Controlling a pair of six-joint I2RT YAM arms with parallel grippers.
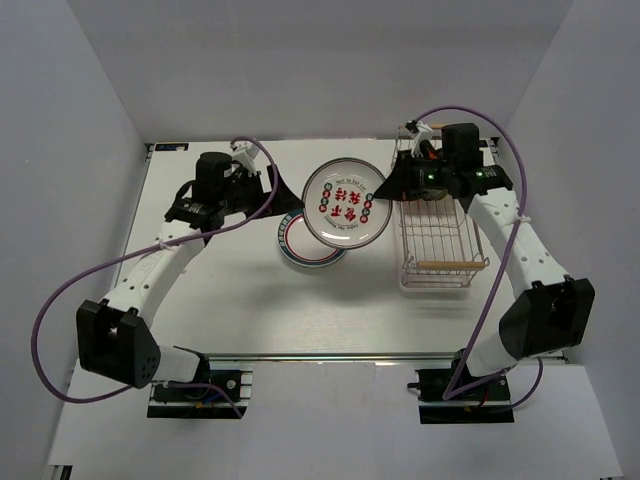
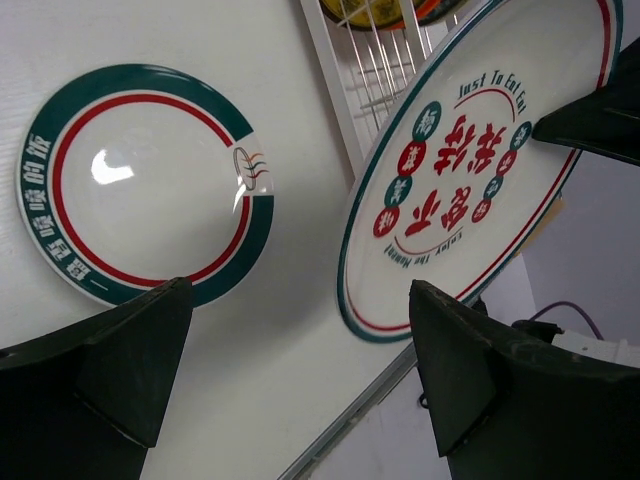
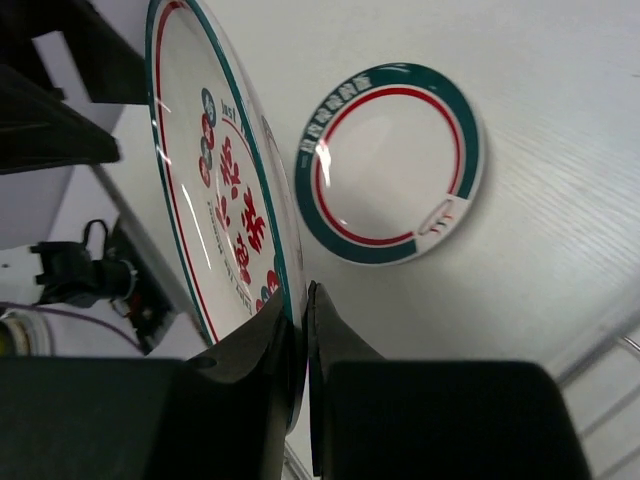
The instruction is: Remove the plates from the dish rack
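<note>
One red-lettered plate point(image 1: 345, 203) is pinched by its rim in the right gripper point(image 1: 388, 188) and held up just left of the dish rack point(image 1: 440, 250), partly over the green-rimmed plate point(image 1: 298, 256) lying on the table point(image 1: 230, 310), presumably to be stacked there. Meanwhile the left gripper point(image 1: 268, 190) is seen spread wide, nothing held.

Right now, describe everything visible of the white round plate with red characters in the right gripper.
The glossy white plate has a thin dark green rim, a red line inside it, and red and green round motifs around red characters. It hangs tilted off the table, pinched at its rim by the right gripper, partly over a green-banded plate.
</note>
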